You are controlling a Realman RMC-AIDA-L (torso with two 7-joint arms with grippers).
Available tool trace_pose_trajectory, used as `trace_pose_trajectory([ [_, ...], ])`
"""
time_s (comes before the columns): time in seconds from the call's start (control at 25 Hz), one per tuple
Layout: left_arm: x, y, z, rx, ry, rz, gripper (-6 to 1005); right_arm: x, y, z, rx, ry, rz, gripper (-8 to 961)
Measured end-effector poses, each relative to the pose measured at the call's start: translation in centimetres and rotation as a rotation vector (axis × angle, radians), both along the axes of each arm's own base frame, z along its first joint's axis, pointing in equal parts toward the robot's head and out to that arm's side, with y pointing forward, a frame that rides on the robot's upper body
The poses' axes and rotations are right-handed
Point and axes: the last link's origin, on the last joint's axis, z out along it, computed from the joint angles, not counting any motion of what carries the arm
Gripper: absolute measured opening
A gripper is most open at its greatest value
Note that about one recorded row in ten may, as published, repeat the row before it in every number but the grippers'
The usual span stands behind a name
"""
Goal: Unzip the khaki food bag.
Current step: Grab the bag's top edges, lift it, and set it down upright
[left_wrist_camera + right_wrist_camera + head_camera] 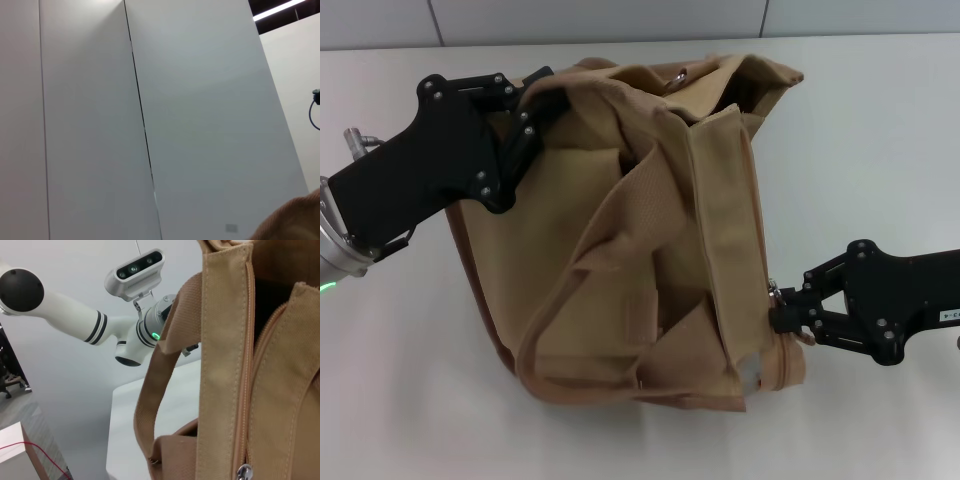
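**Bag held up over tabletop, a claw at each end**

Bag (650, 250): tan canvas, held up crumpled over mid-tabletop (410, 400), mouth toward the far edge and gaping. One webbing handle (620, 230) loops across the upper face. A metal ring (676, 80) shows at the far rim. The near right corner is bunched, darker trim curling round it.

Right wrist view: zipper track (245, 390) runs down the canvas, parted toward the far part where the dark inside shows, closed toward the pull. Silver pull (244, 472) sits at the frame's lower edge. The handle strap (160, 385) arcs beside it.

Right claw (786, 316): at the bag's near right corner, fingers drawn close together and pinching at the zipper end; a small metal piece (773, 291) shows just above the tips. Whether that piece itself is clamped, cannot tell.

Left claw (542, 105): at the bag's far left rim, black fingers pressed into the fabric, one over the edge and the tips buried in the folds. It looks clamped on the canvas.

Writing: a small white label on the right arm (948, 312), not legible.

Surroundings: the tabletop is plain white. Behind it, pale wall panels (200, 125) with thin dark seams. Left wrist view shows mostly those panels plus a bit of tan fabric (295, 222) in one corner. Right wrist view takes in the white left arm (75, 320), a green light (155, 336) at its wrist, and a camera (140, 271) mounted above it.
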Motion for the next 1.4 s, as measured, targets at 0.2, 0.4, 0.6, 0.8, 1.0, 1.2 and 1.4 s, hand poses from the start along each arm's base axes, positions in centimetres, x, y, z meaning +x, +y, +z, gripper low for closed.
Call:
trace_pose_trajectory([
  [0.2, -0.1, 0.1, 0.2, 0.013, -0.005, 0.006, 79, 0.2, -0.1, 0.1, -0.002, -0.003, -0.004, 93],
  [0.4, -0.3, 0.2, 0.6, 0.03, -0.015, 0.019, 79, 0.4, -0.3, 0.0, -0.006, -0.007, -0.012, 90],
  [0.6, -0.3, 0.1, 0.6, 0.031, -0.019, 0.018, 80, 0.7, -0.4, 0.0, -0.009, -0.018, -0.02, 71],
  [0.8, -0.3, 0.0, 0.6, 0.026, -0.02, 0.017, 80, 0.9, -0.4, -0.1, 0.006, -0.016, -0.033, 41],
  [1.0, -0.2, 0.0, 0.6, 0.02, -0.021, 0.011, 80, 1.3, 0.2, 0.9, 0.073, 0.012, -0.091, 82],
  [1.2, -0.2, -0.1, 0.5, 0.013, -0.02, 0.007, 80, 1.2, 1.1, 1.9, 0.116, 0.02, -0.106, 123],
  [1.4, 0.0, -0.1, 0.4, 0.008, -0.022, 0.001, 80, 0.9, 2.0, 2.2, 0.176, -0.01, -0.102, 201],
])
